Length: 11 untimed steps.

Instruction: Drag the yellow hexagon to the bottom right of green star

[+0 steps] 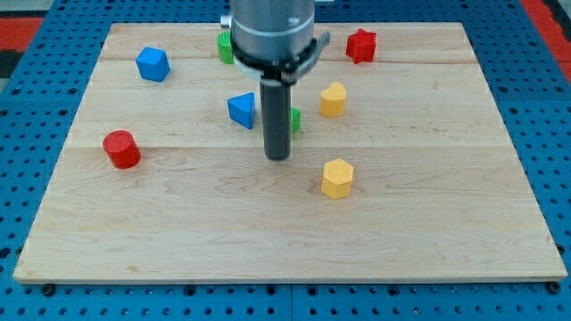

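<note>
While touching nothing, my tip [278, 157] stands left of yellow hexagon [337, 178].

The robot's visible part is a broad, smooth, silver-grey metal cylinder entering from the view's top. A darker grey collar with small projecting tabs rings its lower edge. Below hangs a straight, dark grey rod, ending bluntly at my tip [278, 158]

- wooden board [134, 241] on a blue pegboard [36, 107]
- red cylinder [120, 149], left
- blue cube [153, 64], far left
- blue triangle [242, 110], centre
- red star [360, 45], far right
- green block [225, 46], far, half hidden, shape unclear
</note>
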Motion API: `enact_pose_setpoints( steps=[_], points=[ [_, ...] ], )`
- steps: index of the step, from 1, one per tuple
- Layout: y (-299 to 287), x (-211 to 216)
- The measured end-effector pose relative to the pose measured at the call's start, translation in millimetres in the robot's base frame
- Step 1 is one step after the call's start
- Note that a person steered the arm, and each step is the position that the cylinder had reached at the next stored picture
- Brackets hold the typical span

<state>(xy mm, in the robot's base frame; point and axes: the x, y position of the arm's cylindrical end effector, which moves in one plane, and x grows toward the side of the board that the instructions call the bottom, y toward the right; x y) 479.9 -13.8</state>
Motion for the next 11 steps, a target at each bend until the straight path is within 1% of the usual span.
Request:
enact_pose_setpoints(
  steps=[1,2,3,4,5,7,9,11],
  points=[
    [9.9,47.2],
    [56.7,67.1],
    [74.3,52.9],
    [59.7,45.0],
    [64.1,24.4],
    [106.7,17.7],
    [81.4,6.4],
    [80.1,-33.5]
  ],
)
